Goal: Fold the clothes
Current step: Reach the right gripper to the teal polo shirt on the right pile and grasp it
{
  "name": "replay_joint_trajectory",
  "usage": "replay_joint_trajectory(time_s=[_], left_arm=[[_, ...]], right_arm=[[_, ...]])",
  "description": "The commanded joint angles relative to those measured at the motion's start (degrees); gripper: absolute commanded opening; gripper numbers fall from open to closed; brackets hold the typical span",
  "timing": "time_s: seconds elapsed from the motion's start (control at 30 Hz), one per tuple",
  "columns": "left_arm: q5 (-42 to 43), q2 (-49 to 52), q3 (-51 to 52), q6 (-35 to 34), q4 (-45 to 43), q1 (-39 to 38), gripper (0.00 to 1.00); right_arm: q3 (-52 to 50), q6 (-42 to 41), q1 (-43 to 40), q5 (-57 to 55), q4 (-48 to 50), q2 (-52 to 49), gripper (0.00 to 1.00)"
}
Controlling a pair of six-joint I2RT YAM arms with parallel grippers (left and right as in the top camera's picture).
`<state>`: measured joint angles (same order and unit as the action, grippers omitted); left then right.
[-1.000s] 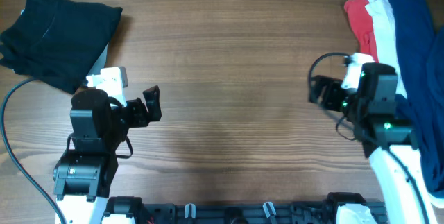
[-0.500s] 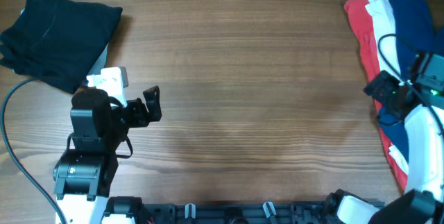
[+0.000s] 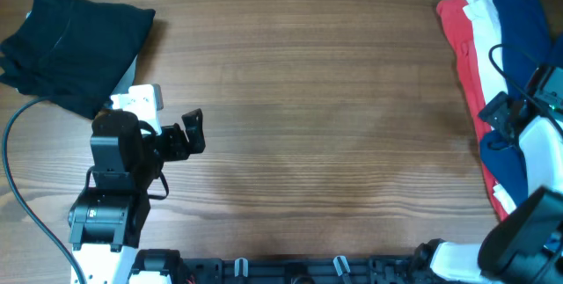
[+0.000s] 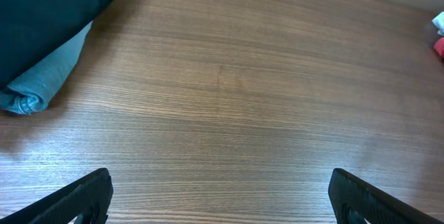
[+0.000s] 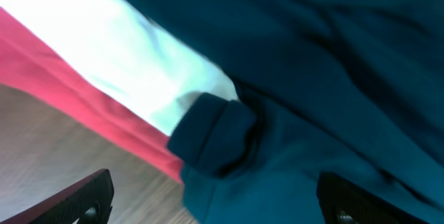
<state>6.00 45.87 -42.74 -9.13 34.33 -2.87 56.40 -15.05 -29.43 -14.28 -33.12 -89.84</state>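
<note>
The right end effector (image 5: 215,200), spread wide and empty, hangs over the blue shirt (image 5: 333,57) ready to grasp it, while the left end effector (image 4: 222,197), equally open and empty, hovers above the desk (image 4: 243,92).

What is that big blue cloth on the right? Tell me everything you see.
A deep-blue garment, soft and crumpled, unfolded, lies along the table's right edge, partly out of view. It overlaps a white garment and a red garment beside it. Up close, a rolled hem or cuff shows. The right hand is above it, open.
</note>
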Motion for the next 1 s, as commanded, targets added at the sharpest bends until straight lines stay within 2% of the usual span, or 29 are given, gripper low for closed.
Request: replay_joint_trajectory(time_s=[0.0, 0.17, 0.27, 0.37, 0.4, 0.43, 0.47, 0.5, 0.63, 0.7, 0.97], left_arm=[[-1.16, 0.02, -0.98, -0.35, -0.22, 0.39, 1.0], [-1.11, 0.02, -0.98, -0.35, -0.2, 0.39, 1.0], [-1.14, 0.02, -0.98, -0.35, -0.2, 0.39, 1.0], [-1.11, 0.02, -0.98, -0.35, -0.22, 0.39, 1.0], [-1.14, 0.02, -0.98, -0.35, -0.22, 0.39, 1.0], [-1.14, 0.02, -0.98, -0.35, -0.2, 0.39, 1.0], [-1.11, 0.02, -0.98, -0.35, -0.2, 0.39, 1.0], [-1.11, 0.02, -0.98, -0.35, -0.2, 0.39, 1.0], [-1.14, 0.02, -0.98, -0.35, -0.2, 0.39, 1.0], [-1.14, 0.02, -0.98, -0.35, -0.22, 0.39, 1.0], [-1.14, 0.02, -0.98, -0.35, -0.22, 0.39, 1.0]], right_arm=[[0.9, 1.57, -0.11, -2.54, 0.2, -4.35, 0.93], [0.9, 1.44, -0.11, -5.25, 0.98, -6.36, 0.87], [0.9, 1.38, -0.11, -5.27, 1.7, -6.36, 0.86], [0.9, 1.38, -0.11, -5.73, 3.02, -6.36, 0.8], [0.9, 1.36, -0.11, -6.16, 3.21, -6.36, 0.76], [0.9, 1.36, -0.11, -6.54, 3.3, -6.36, 0.66], [0.9, 1.36, -0.11, -6.56, 3.3, -6.36, 0.63], [0.9, 1.36, -0.11, -6.58, 3.32, -6.36, 0.48], [0.9, 1.36, -0.11, -6.54, 3.58, -6.36, 0.16], [0.9, 1.36, -0.11, -6.54, 3.58, -6.36, 0.06], [3.21, 1.55, -0.11, -6.91, 2.16, -2.86, 0.04]])
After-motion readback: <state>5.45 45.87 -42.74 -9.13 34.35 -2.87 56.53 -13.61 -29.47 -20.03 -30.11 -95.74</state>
